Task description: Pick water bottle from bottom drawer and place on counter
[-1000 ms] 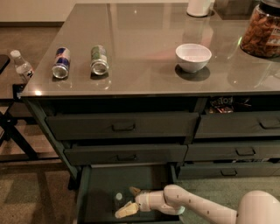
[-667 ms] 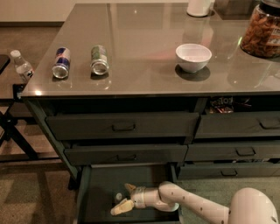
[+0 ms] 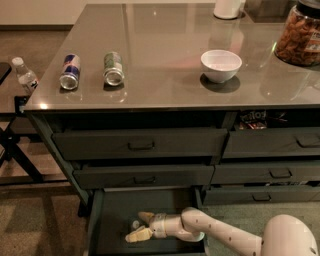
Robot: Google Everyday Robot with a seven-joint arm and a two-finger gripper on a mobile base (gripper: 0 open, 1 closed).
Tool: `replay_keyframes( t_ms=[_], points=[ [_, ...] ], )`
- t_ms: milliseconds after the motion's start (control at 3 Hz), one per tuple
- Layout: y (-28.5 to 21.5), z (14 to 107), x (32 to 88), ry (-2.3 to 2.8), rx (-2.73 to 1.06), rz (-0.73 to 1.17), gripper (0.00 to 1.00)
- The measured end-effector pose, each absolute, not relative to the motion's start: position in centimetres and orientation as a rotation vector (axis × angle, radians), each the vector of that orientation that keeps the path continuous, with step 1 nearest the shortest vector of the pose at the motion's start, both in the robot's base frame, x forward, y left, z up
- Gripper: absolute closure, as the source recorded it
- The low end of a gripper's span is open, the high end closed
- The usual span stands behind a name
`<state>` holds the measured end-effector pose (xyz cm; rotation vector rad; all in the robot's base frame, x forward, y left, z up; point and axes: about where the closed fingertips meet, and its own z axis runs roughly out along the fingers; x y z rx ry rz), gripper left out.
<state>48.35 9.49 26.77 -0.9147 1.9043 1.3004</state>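
Note:
The bottom drawer (image 3: 112, 235) is pulled out below the two handled drawers. My gripper (image 3: 134, 227) reaches into it from the right, low over its dark floor, and is open with its tan fingers (image 3: 145, 216) spread. Between them shows a small white cap (image 3: 135, 224), which I take for the top of the water bottle; its clear body is hard to make out against the floor. The grey glossy counter (image 3: 165, 35) spans the top of the cabinet.
On the counter lie a blue can (image 3: 70, 71) and a green can (image 3: 113, 68) on their sides, with a white bowl (image 3: 220, 65), a snack jar (image 3: 301, 34) and a white container (image 3: 229, 8). Another clear bottle (image 3: 24, 75) stands on a side stand at left.
My gripper has slid left along the drawer floor, so its spread fingers now flank the white cap. Nothing on the counter has moved.

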Motion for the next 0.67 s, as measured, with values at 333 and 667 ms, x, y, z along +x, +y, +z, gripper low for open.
replay_keyframes(
  t_ms=[333,667],
  points=[
    [9.49,26.77,48.35,1.904,-0.915,1.301,0.42],
    [9.49,26.77,48.35,1.904,-0.915,1.301,0.65]
  ],
)
